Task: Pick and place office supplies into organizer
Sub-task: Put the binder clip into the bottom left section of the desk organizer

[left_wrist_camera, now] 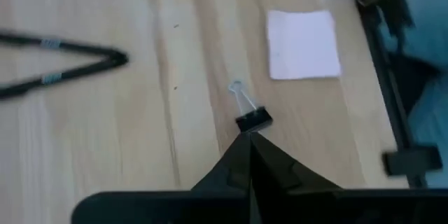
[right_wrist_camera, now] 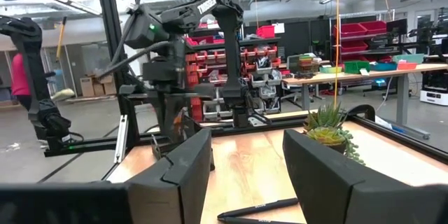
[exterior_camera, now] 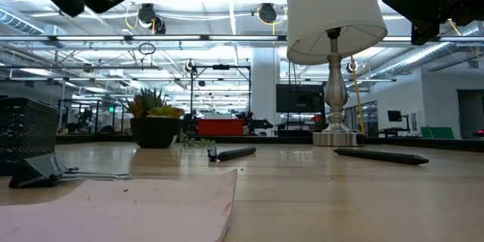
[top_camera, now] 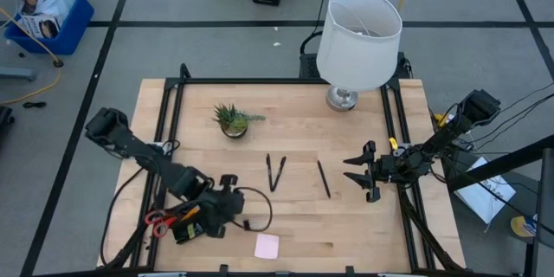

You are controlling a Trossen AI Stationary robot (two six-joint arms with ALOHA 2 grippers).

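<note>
Left pincer (left_wrist_camera: 250, 140) hangs over the pale wooden surface (top_camera: 294, 216) with its two dark fingers pressed together to a point, and nothing sits between them. Just ahead of that closed tip lies a tiny black binder clip with thin wire handles (left_wrist_camera: 250, 112), on the wood, well below the tip and not in its grip; tip and clip do not touch. Closed beside the clip rather than around it, the fingers seem to have missed, so another try at the clip is probably needed. A pink square sticky-note pad (left_wrist_camera: 303, 43) lies a little beyond the clip, and two thin black pens crossed in a V (left_wrist_camera: 63, 70) lie off to the other side. Close behind this pincer sits the flat black compartment organizer (top_camera: 186, 225), already carrying red-handled scissors (top_camera: 158, 219) and orange pencils (top_camera: 189, 215), so the short carry explains why the arm works so near it.

Right pincer (top_camera: 363, 171) waits well apart across the surface, fingers partly open and empty, facing a single black pen (top_camera: 323, 178).
</note>
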